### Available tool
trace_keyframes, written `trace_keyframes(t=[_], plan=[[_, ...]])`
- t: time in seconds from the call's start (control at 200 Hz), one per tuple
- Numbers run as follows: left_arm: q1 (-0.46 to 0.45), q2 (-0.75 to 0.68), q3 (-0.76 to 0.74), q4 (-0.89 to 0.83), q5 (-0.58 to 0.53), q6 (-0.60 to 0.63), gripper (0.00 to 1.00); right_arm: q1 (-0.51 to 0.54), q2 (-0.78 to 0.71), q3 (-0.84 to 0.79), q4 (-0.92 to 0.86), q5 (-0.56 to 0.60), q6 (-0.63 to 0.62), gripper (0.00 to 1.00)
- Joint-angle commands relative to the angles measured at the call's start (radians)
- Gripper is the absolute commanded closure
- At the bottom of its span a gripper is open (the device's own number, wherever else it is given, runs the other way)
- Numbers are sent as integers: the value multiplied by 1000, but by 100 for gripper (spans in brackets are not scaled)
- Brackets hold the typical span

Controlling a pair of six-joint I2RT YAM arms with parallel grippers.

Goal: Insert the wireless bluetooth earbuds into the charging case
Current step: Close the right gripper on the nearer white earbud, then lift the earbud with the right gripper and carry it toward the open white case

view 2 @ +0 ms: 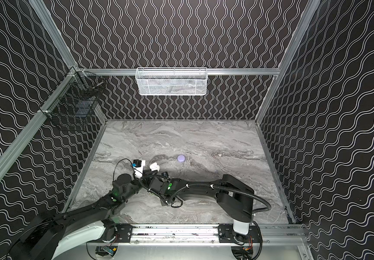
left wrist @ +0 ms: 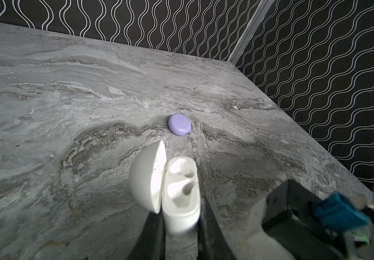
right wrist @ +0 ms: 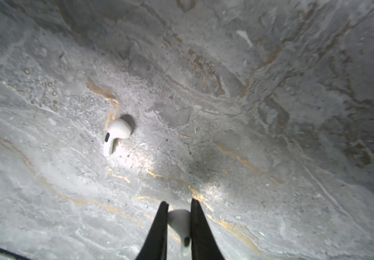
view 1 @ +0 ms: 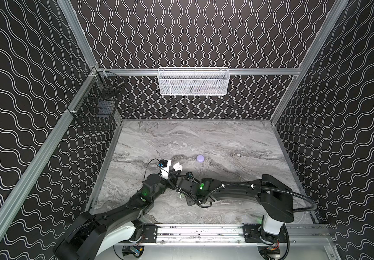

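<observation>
- Left of desk centre, around nine o'clock in a top view, the white charging case [view 1: 177, 167] is held lid-open by the left tool [left wrist: 180, 221], its jaws narrow and clamped on the case's base.
- Lavender case [left wrist: 179, 124], lid shut, rests on the desk [left wrist: 69, 101] at about two o'clock from it.
- Right tool [right wrist: 179, 202] is pinched narrow on the held white earbud [right wrist: 179, 222], gripping its bulbous head, with the stem running back between the fingers.
- Loose white earbud [right wrist: 115, 135] lies on the desk, clear of that tool.
- Earbuds look featherlight, hard, glossy and probably slippery, so the head seems the surest hold.
</observation>
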Motion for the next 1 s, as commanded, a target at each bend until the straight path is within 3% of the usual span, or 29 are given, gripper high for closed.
trace_keyframes(t=[0.0, 0.996], plan=[[1, 8, 6, 60, 22, 18, 100, 2, -26, -16, -18, 36, 19, 87], [-1, 243, 35, 377, 323, -20, 100, -63, -285, -239, 44, 213, 90, 88]])
